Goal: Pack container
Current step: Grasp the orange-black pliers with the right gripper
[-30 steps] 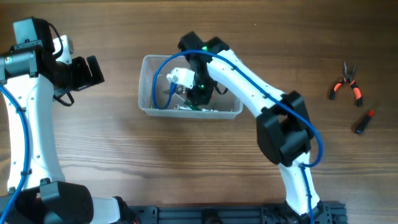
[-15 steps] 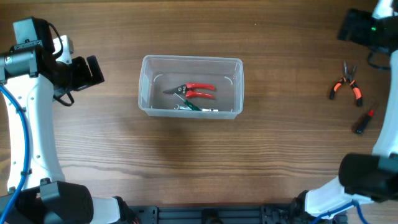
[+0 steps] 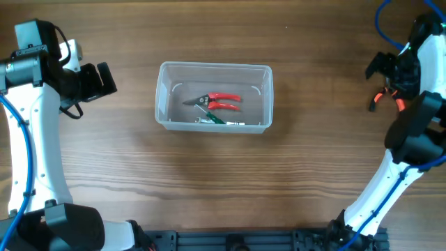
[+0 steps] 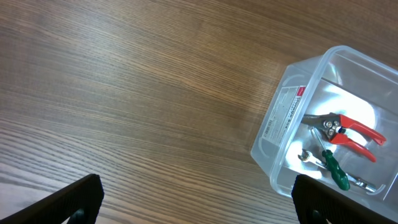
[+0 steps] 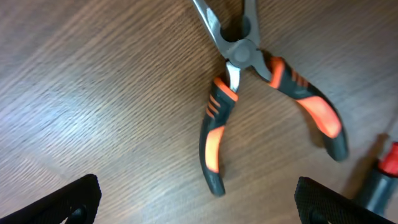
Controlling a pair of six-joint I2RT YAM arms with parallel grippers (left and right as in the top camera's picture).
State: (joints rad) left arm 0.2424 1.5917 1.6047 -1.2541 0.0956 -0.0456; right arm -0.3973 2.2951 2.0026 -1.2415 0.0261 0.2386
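Wood-grain surface fills the overhead view, with the clear, colourless plastic rectangular container left of centre. Inside it lie red-handled metal snips and, nearer the front wall, a green-handled screwdriver. The left gripper hangs well apart from the container, off its left side, with nothing between its fingers. At the far right edge the right gripper hovers over orange-and-black pliers, which its arm partly hides.

From the left wrist, the two dark fingers sit at the bottom corners, spread wide and empty over bare surface. The container stands to the upper right, a white label on its near wall. The red snips lie across its floor, and the green screwdriver lies below them beside small silver metal pieces too small to identify.

From the right wrist, the fingers are also spread wide at the lower corners, gripping nothing. The orange-and-black pliers lie flat on the surface between and beyond them, handles splayed towards the camera and jaws pointing away. A red-and-black tool handle shows at the right edge, near the pliers.
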